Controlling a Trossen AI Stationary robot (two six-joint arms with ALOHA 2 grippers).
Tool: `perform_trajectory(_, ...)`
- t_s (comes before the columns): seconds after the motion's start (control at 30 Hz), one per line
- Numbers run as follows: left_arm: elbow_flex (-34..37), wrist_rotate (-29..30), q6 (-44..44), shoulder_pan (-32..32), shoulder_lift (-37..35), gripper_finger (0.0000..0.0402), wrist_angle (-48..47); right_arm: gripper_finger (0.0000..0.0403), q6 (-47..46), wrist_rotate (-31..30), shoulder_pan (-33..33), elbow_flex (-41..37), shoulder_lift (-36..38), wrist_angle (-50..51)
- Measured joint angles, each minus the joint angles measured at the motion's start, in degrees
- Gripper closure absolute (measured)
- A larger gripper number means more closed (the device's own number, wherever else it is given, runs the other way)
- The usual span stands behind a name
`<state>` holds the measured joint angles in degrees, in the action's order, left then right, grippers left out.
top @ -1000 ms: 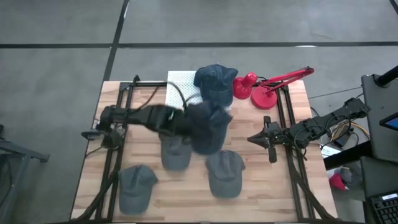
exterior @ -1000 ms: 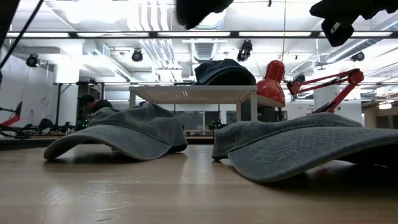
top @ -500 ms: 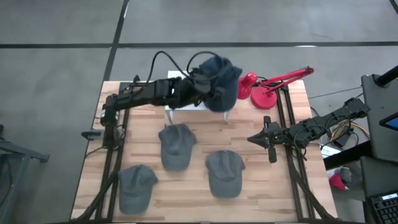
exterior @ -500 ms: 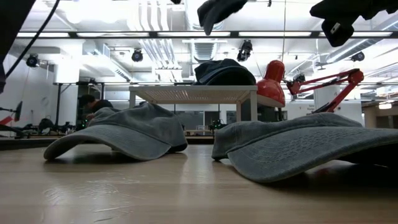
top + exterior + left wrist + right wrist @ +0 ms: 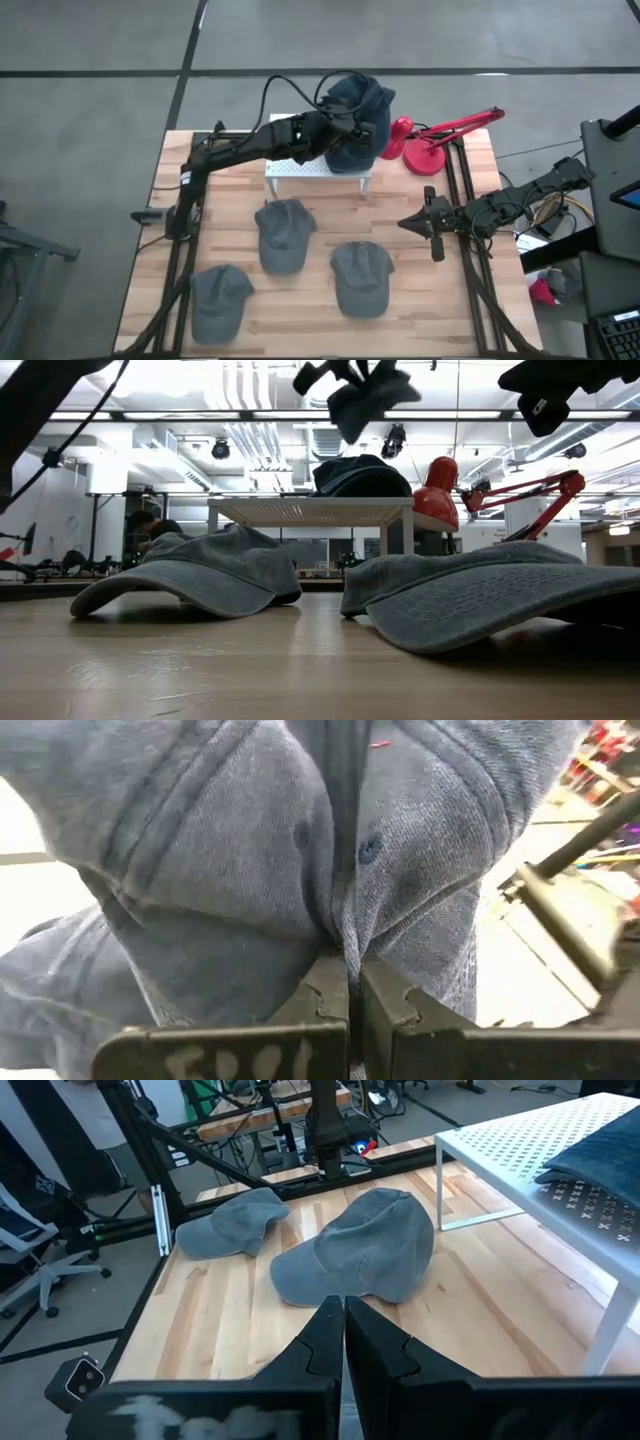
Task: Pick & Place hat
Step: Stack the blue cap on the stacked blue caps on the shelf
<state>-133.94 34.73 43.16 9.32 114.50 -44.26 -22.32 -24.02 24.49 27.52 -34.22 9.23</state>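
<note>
My left gripper point(image 5: 338, 122) reaches over the far middle of the table, shut on a blue-grey hat point(image 5: 362, 100), which hangs point(image 5: 365, 395) above the white perforated stand point(image 5: 300, 170). A second, darker hat point(image 5: 360, 475) lies on top of that stand. Three more hats lie flat on the wooden table: one in the middle point(image 5: 283, 232), one to its near right point(image 5: 361, 277), and one at the near left point(image 5: 218, 298). My right gripper point(image 5: 420, 222) waits shut at the table's right side, holding nothing. My left gripper pinches a fold of the hat's cloth point(image 5: 340, 935) between its two fingers, near a seam and a small button point(image 5: 370, 848). The fingers come from the table's left, slanting slightly down. The hat hangs slack around the fingertips, lifted clear above the stand.
A red desk lamp point(image 5: 415, 140) stands at the far right, close beside the stand and the held hat. Black frame rails point(image 5: 460, 200) run along both sides of the table. In the right wrist view two hats point(image 5: 365, 1250) point(image 5: 232, 1225) lie to the left of the stand point(image 5: 540, 1160).
My left gripper has swung from above the table's middle toward the far edge and a little right, staying shut on the hat. The hat has travelled with it, clear of the table, and now hangs over the stand and the hat lying there.
</note>
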Motion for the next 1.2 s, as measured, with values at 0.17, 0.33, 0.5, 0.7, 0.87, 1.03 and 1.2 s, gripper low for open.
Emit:
perform_trajectory(0.17, -1.01, 2.23, 2.73, 1.18, 0.29, 0.0402, -4.9, 0.039, -0.18, -0.01, 0.0, -0.05, -0.18, 0.5)
perform_trajectory(0.33, -1.06, 2.74, 3.43, 0.98, 1.11, 0.0402, -4.84, 0.039, -0.16, 0.01, -0.02, -0.1, -0.95, 1.02)
perform_trajectory(0.5, -0.71, 2.68, 4.83, 1.05, 2.56, 0.0401, -5.73, 0.039, -0.18, 0.01, -0.02, -0.1, -1.58, 1.04)
perform_trajectory(0.7, -0.66, 2.64, 5.4, 1.07, 4.56, 0.0401, -5.37, 0.039, -0.18, 0.03, -0.02, -0.12, -2.05, 0.94)
perform_trajectory(0.87, -0.66, 2.48, 5.42, 1.11, 5.62, 0.0401, -6.29, 0.039, -0.18, 0.07, -0.02, -0.12, -2.1, 1.07)
perform_trajectory(1.03, -0.66, 2.53, 6.03, 1.35, 5.57, 0.0401, -7.24, 0.039, -0.19, 0.1, -0.02, -0.12, -2.12, 1.07)
perform_trajectory(1.2, -0.66, 2.44, 5.73, 1.46, 5.57, 0.0401, -7.24, 0.039, -0.18, 0.14, -0.02, -0.12, -2.12, 1.07)
